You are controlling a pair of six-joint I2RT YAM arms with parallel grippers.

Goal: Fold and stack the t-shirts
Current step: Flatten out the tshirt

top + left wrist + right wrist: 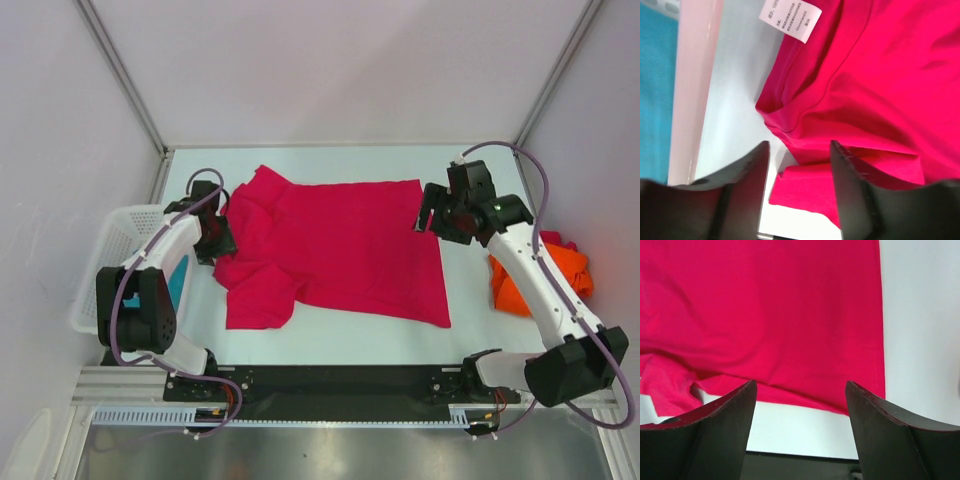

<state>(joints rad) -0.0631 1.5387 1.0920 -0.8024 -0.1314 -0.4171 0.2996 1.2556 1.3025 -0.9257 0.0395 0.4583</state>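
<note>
Crimson-pink t-shirt point(335, 245) lies spread mid-table point(468, 300), mostly flat, near sleeve rumpled, white label point(791, 22) exposed. Left gripper point(797, 150) and right gripper point(800, 390) both gape empty at opposite edges.

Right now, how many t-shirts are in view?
4: crimson t-shirt spread mid-table, orange t-shirt bunched at the right edge with a crimson-pink one behind it, teal t-shirt in the basket; more could hide beneath.

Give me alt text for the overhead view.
A crimson-pink t-shirt lies spread on the white table, with the left gripper at its collar and the right gripper by its far hem corner. A bunched orange t-shirt sits right, a white basket left.
</note>
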